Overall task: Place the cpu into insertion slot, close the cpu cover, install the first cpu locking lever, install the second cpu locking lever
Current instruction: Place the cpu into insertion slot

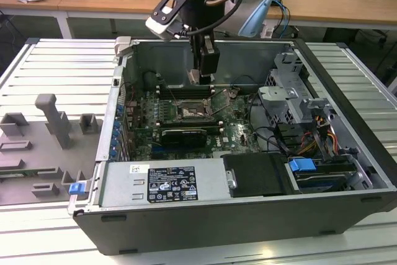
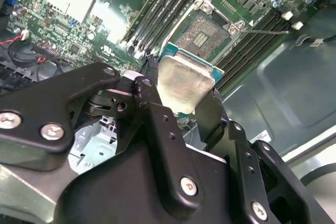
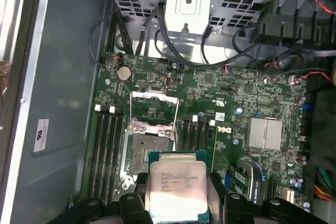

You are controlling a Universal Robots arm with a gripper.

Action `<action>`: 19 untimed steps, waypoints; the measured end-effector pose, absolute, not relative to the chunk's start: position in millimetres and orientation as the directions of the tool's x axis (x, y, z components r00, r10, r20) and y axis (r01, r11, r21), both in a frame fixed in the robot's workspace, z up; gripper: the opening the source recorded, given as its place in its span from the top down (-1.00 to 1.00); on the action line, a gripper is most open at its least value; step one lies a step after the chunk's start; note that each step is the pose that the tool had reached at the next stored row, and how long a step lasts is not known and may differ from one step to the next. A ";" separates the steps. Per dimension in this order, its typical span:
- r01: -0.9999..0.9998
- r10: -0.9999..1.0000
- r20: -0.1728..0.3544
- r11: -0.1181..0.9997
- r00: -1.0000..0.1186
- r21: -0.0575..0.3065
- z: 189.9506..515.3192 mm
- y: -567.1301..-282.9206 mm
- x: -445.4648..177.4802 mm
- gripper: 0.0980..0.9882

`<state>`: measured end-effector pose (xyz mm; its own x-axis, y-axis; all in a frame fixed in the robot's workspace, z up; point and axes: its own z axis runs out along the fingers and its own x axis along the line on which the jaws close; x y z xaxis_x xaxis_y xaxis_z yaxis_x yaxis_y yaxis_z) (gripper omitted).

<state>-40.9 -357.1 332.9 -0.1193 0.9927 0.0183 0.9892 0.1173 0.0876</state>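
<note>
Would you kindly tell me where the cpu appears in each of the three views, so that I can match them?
Exterior view: the cpu is a pale chip at the claw's tip, above the insertion slot.
Second wrist view: cpu between the claw's black fingers, beside the slot.
First wrist view: cpu gripped likewise, overlapping the slot's edge.
Shared landmark: the open, empty insertion slot.

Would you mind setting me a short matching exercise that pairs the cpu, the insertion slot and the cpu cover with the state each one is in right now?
Things:
1. cpu
2. insertion slot
3. cpu cover

States:
A. flipped open
B. gripped in the hand, not yet seated
C. uncovered, with no chip in it

Pairs: 1-B, 2-C, 3-A
</note>
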 end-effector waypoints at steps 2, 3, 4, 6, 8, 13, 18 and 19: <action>0.990 0.993 0.018 0.110 -0.112 0.088 328.4 -357.1 -41.3 0.04; 0.992 0.996 0.018 0.086 -0.088 0.088 325.0 -357.1 -41.3 0.04; 0.994 0.998 0.018 0.064 -0.066 0.088 322.3 -357.1 -41.3 0.04; 0.995 0.999 0.018 0.041 -0.042 0.088 315.5 -355.8 -41.5 0.04; 0.995 0.999 0.018 0.041 -0.042 0.088 311.1 -354.3 -41.9 0.04; 0.995 0.999 0.018 0.041 -0.042 0.088 299.5 -349.1 -42.1 0.04; 0.995 0.999 0.018 0.041 -0.042 0.087 291.9 -348.4 -42.1 0.04; 0.995 0.999 0.018 0.040 -0.042 0.087 289.7 -348.0 -42.2 0.04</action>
<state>-42.2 -348.0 289.7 -0.0422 0.9989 0.0183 0.9954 0.0405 0.0873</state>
